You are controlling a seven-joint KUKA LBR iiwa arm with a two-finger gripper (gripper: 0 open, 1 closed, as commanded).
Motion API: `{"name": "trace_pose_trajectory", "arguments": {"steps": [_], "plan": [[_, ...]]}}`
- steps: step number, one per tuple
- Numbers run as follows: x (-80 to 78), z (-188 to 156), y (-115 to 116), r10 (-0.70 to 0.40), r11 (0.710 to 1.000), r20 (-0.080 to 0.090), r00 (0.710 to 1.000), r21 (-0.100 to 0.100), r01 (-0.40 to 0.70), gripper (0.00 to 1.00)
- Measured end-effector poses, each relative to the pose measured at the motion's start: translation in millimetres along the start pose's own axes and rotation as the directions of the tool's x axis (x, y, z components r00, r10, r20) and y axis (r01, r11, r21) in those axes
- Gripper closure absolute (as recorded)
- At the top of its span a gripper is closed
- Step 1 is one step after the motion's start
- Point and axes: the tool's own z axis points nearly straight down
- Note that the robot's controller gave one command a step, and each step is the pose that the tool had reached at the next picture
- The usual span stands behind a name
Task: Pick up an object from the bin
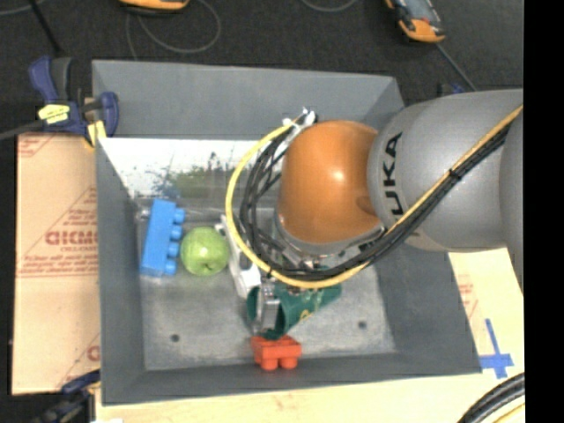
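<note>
Dark green thing (310,303), firm-looking and round like a cup, is lying on the floor of the grey bin (176,337), right of the middle and toward the near wall. The gripper (267,314) is hanging down right at its left end, seemingly touching it. Whether the claw is standing open or closed cannot be told from this angle, and whether it is gripping the green thing cannot be told either, since the wrist above is covering most of it. An orange-red toy block (276,353) with studs is lying just below the gripper, close against the bin's near wall and just beside the green thing's lower edge. A small white part of the gripper is showing at its upper left, partly under the cables (236,203). Further left, a green apple (204,252) is sitting near the middle of the floor, touching or all but touching a blue studded block (162,236) that is lying lengthwise on its left. The arm (458,174) is reaching in from the right, its rounded orange cover (324,183) hanging over the middle of the bin, with the black and yellow cables looping around the cover's left side.
</note>
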Motion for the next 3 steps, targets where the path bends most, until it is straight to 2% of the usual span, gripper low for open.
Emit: {"name": "trace_pose_trajectory", "arguments": {"steps": [1,2,3], "plan": [[-1.6,-5,-1,0.004,1.0,0.008,1.0,-0.001,-0.004,0.0],[6.2,37,-16,0.13,0.992,0.01,0.991,-0.002,-0.13,0.0],[-44.6,50,4,-0.013,1.0,0.008,1.0,0.001,0.013,0.0]]}}
